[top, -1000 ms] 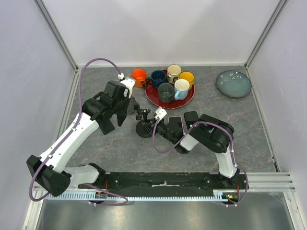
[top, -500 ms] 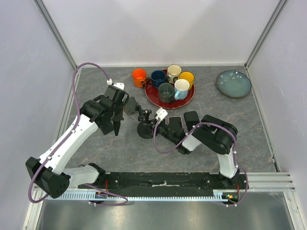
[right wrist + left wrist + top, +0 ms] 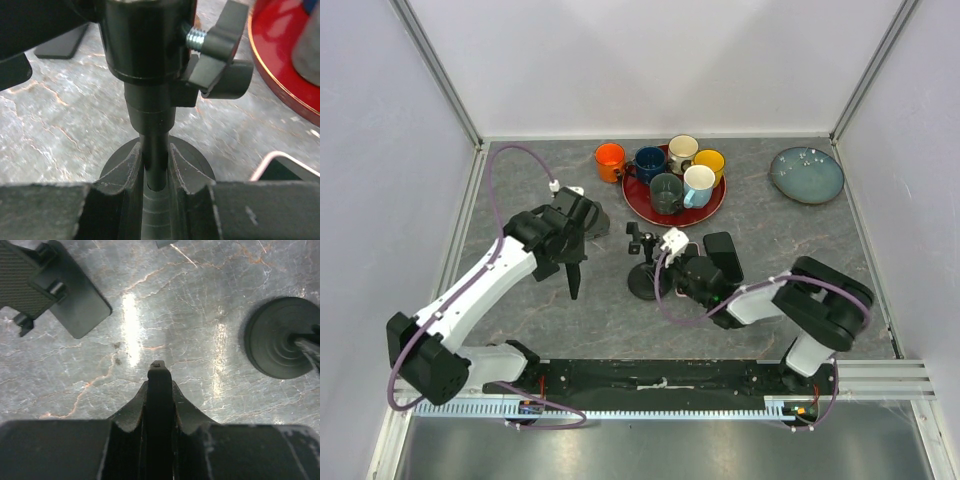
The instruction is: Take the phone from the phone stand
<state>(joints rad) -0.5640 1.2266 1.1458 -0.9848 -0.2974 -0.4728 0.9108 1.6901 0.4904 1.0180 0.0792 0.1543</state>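
The black phone (image 3: 572,278) is off the stand, held edge-on as a thin slab (image 3: 159,390). My left gripper (image 3: 569,262) is shut on it and holds it above the table, left of the stand. In the left wrist view the fingers (image 3: 131,407) press both sides of the phone. The black phone stand (image 3: 642,280) stands upright on its round base (image 3: 280,337), its head with a wing knob (image 3: 220,70) empty. My right gripper (image 3: 658,275) is shut on the stand's stem (image 3: 156,145) just above the base.
A red tray (image 3: 642,208) with several mugs sits behind the stand, an orange mug (image 3: 609,157) beside it. A blue-grey plate (image 3: 806,174) lies far right. A dark flat piece (image 3: 80,305) lies on the table near my left gripper. A pink-edged flat thing (image 3: 280,162) lies right of the stand.
My left gripper has drawn the phone away from the stand's head, toward the near edge. My right gripper has shifted the stand slightly right and nearer.
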